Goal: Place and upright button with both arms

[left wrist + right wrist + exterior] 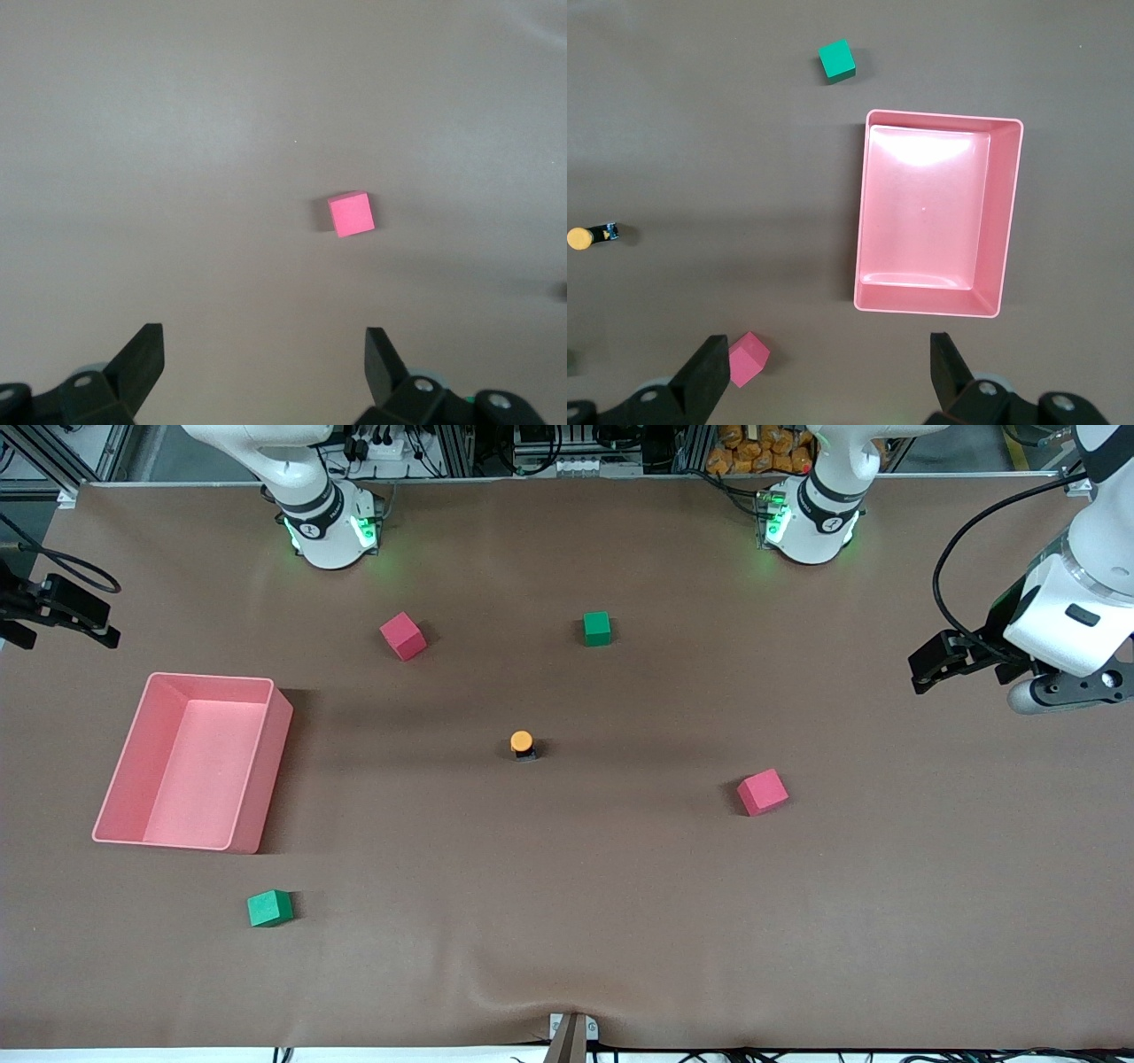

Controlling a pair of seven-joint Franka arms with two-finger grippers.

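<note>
We judge the task to be at its very start or very end, and cannot tell which: the button [522, 745] sits alone near the middle of the table [567, 957], well apart from every edge, its orange cap over the black body in the front view, so it looks upright from there. In the right wrist view it shows from the side at the rim of the frame, so we leave its exact pose open. Neither arm touches it. Our left gripper [264, 359] hangs with fingers spread wide and empty over the left arm's end of the table, looking down on a red cube [351, 213]. Our right gripper [828, 372], equally wide and empty, hangs over the right arm's end, above the pink bin [1010, 212].
</note>
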